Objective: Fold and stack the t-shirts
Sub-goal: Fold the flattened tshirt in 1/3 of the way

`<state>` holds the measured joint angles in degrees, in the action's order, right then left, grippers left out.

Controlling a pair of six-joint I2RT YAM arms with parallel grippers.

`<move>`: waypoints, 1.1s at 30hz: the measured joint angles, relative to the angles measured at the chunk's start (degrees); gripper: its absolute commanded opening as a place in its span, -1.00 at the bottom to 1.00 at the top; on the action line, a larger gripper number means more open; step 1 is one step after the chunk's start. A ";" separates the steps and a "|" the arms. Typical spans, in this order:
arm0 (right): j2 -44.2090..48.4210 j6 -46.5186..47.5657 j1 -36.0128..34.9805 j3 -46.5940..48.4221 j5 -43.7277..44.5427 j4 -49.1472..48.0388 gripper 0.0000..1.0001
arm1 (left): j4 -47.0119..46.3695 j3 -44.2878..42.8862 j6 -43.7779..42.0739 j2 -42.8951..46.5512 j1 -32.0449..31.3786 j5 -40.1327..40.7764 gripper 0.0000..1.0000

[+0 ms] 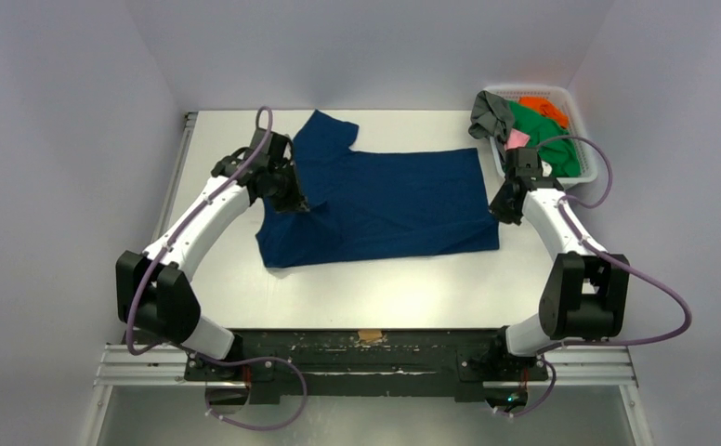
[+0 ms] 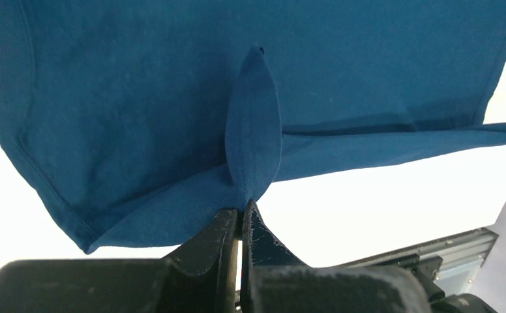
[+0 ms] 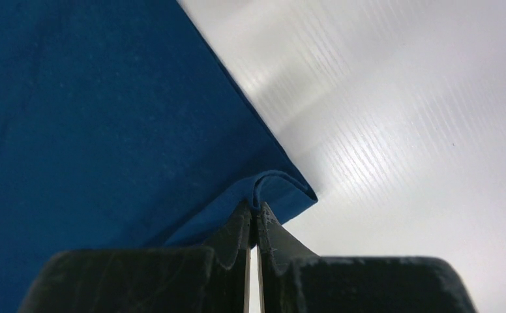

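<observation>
A large navy blue t-shirt [image 1: 394, 200] lies spread on the white table, partly folded, one sleeve at the far left. My left gripper [image 1: 299, 203] is shut on a pinched fold of the shirt near its left side, seen in the left wrist view [image 2: 242, 210] with the cloth [image 2: 139, 111] standing up from the jaws. My right gripper [image 1: 499, 212] is shut on the shirt's right edge, seen in the right wrist view [image 3: 254, 210] with the cloth [image 3: 94, 117] folded over the tips. Green [image 1: 547, 135], orange [image 1: 544, 108], grey [image 1: 491, 115] and pink [image 1: 517, 139] shirts lie in the basket.
A white plastic mesh basket [image 1: 575, 102] stands at the table's far right corner, just beyond my right arm. The table's bare surface [image 1: 385, 288] runs along the near side. White walls close in the left, back and right.
</observation>
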<state>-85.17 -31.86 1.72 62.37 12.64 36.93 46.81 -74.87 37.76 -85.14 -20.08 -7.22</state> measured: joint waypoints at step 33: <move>-10.36 1.95 -0.09 7.58 8.39 -10.82 0.76 | -6.23 -38.42 -14.45 -38.18 11.34 -5.75 0.97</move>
<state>-95.53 -29.91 1.63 69.95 21.04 26.11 40.58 -113.30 23.31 -123.33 -8.73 -12.97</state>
